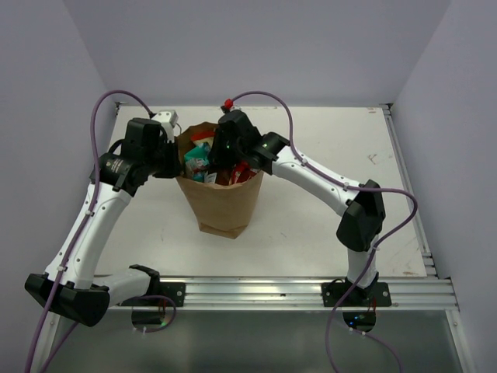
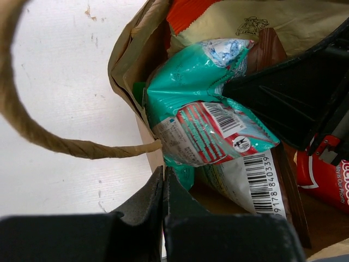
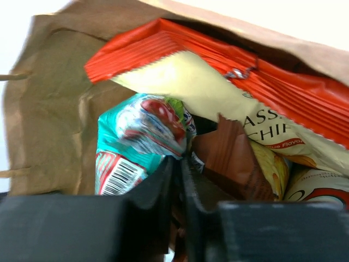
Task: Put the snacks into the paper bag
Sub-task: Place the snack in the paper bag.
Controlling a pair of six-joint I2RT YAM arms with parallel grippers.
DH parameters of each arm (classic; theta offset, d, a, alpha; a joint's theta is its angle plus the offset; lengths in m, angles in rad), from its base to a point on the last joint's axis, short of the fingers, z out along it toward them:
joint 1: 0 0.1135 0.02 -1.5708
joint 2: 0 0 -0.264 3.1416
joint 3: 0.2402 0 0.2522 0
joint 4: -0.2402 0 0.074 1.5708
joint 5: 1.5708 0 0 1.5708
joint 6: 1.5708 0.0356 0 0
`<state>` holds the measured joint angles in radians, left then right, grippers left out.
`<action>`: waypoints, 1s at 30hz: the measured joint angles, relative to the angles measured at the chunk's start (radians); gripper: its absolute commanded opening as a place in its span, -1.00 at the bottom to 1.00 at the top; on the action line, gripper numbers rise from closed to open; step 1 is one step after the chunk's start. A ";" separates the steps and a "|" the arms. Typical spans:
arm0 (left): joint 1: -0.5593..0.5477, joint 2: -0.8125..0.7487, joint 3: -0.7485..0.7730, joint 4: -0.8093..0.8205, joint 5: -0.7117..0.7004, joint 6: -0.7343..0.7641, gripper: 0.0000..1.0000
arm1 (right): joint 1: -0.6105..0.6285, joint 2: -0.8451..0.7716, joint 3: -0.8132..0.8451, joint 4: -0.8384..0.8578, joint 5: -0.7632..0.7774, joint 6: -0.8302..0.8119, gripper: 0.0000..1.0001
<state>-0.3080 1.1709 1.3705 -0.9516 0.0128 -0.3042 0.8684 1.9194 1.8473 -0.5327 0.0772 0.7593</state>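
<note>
Two grippers met at the open mouth of one brown paper bag. The left gripper had its jaws pressed fully together on the bag's left rim, where the paper wall ran down between the black fingers. A twisted paper handle looped out from that rim over the white surface.

The right gripper reached down inside the bag. Its jaws were drawn almost together, with only a dark slit between them. The tips sat between a teal packet on one side and a brown chips packet on the other. Whether they pinched an edge of either packet could not be told.

Around those tips the bag was crowded with snacks. The crumpled teal packet, showing a barcode, lay against the left wall. The brown chips packet stood just beside it. Above both lay a cassava chips packet, cream with a red crimped top, tilted across the far side. A red packet with white lettering showed low in the bag.

From above, the bag stood upright on the surface, midway between the two arms and well back from their bases.
</note>
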 measured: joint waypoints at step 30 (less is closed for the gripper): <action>-0.001 -0.039 0.055 0.068 -0.017 -0.019 -0.13 | 0.002 -0.039 0.058 0.063 -0.236 -0.203 -0.19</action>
<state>-0.3088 1.1316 1.4254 -0.8841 -0.0044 -0.3233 0.8703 1.8809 1.9057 -0.4694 -0.1589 0.5560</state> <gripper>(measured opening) 0.363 0.382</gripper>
